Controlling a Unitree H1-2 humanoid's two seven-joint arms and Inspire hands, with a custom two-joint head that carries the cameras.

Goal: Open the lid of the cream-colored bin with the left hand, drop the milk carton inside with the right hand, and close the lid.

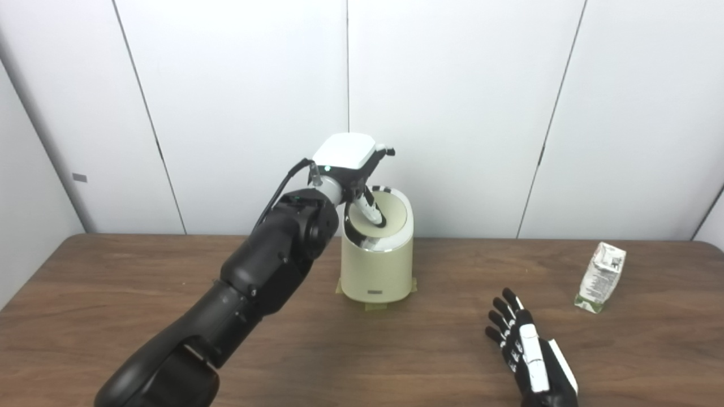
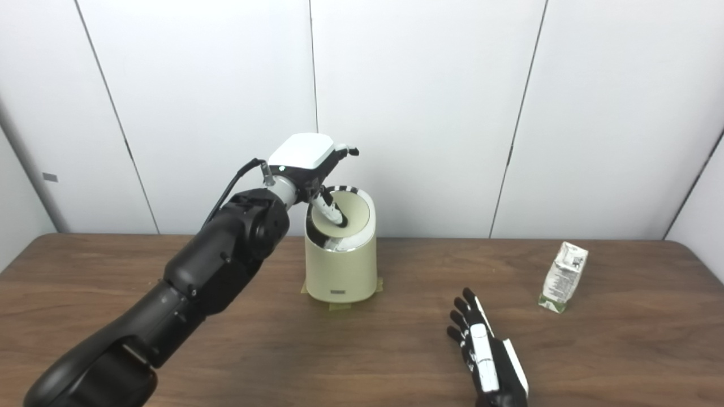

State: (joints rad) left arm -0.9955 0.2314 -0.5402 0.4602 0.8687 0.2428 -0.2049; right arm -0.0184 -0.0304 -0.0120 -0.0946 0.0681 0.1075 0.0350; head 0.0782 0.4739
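— Fingers of the left hand are seen pressed down on the tilted round lid of the cream-coloured cylindrical plastic bin; whether anything is gripped cannot be told.

— And the right hand?

— Its fingers are spread, nothing held, low over the brown wooden bench. The white-and-green milk carton is stood at its one o'clock, well apart, at three o'clock from the bin.

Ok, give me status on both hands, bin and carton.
Left hand at the bin lid, fingers on it, lid tilted. Right hand open, low over table, empty. Carton upright, far right, untouched. Nothing between right hand and carton.
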